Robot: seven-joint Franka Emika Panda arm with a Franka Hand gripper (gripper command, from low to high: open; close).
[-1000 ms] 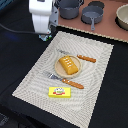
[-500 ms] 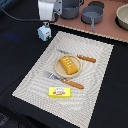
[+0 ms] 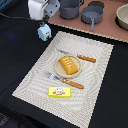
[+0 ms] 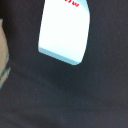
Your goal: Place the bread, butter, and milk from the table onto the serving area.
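Note:
The light-blue and white milk carton (image 3: pixel 45 32) stands upright on the black table (image 3: pixel 20 65), just off the far left corner of the striped placemat (image 3: pixel 95 85). My gripper (image 3: pixel 44 21) hangs above the carton, apart from it, open and empty. In the wrist view the carton (image 4: pixel 65 30) shows from above, with no fingers in the picture. The golden bread loaf (image 3: pixel 69 65) lies on the round tan plate (image 3: pixel 58 70). The yellow butter packet (image 3: pixel 60 92) lies flat on the placemat, nearer than the plate.
A knife (image 3: pixel 82 58) and a fork (image 3: pixel 65 80) lie on either side of the plate. Dark pots (image 3: pixel 92 15) and a bowl (image 3: pixel 122 15) stand on the brownish-pink counter (image 3: pixel 107 27) behind the placemat.
My gripper has moved level, away from the exterior camera, uncovering the milk carton. The carton, bread and butter have not moved.

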